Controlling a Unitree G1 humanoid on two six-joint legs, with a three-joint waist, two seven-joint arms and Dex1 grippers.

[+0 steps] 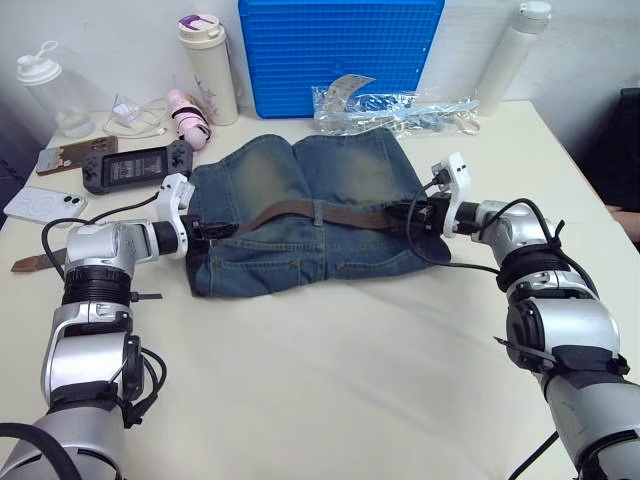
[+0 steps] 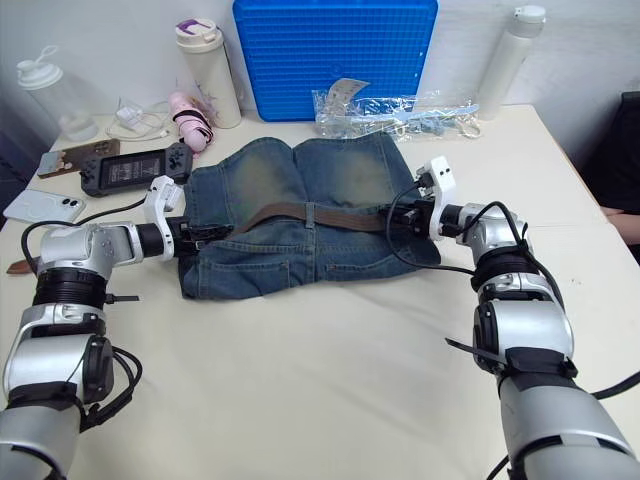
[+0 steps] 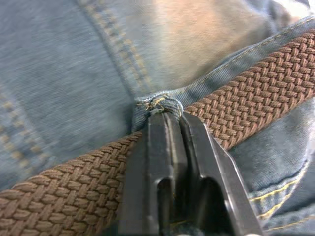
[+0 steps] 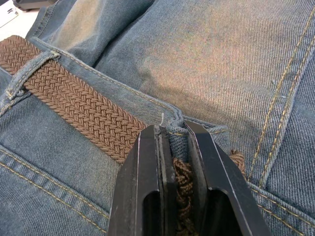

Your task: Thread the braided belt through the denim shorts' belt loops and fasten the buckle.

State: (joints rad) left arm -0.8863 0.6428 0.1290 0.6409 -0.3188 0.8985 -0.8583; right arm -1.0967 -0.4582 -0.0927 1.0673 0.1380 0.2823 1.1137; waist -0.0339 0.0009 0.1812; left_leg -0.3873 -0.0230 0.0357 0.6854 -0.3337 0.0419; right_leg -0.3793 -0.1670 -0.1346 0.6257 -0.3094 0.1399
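Head views: denim shorts (image 1: pixel 300 215) lie folded over on the pale table (image 1: pixel 330 370), waistband across the middle, braided belt (image 1: pixel 320 213) running along it from side to side; left gripper (image 1: pixel 205 232) at the shorts' left edge, right gripper (image 1: pixel 412 216) at the right edge, both touching the waistband. Behind the shorts: blue grid board (image 1: pixel 340 50), clear plastic bag (image 1: pixel 400 110), white bottle (image 1: pixel 510 55), cream tumbler (image 1: pixel 208 65), handheld game console (image 1: pixel 135 165). Left wrist view: left gripper's fingers (image 3: pixel 162 162) closed together, tips pinching a small bunched denim belt loop (image 3: pixel 157 104) that sits over the woven brown belt; belt passes diagonally under the fingertips. Right wrist view: right gripper's fingers (image 4: pixel 147 182) nearly together, clamped on a belt loop (image 4: pixel 177 142) with braided belt strands showing between them; belt continues away under a second belt loop (image 4: pixel 29 69); buckle cannot be made out in any view
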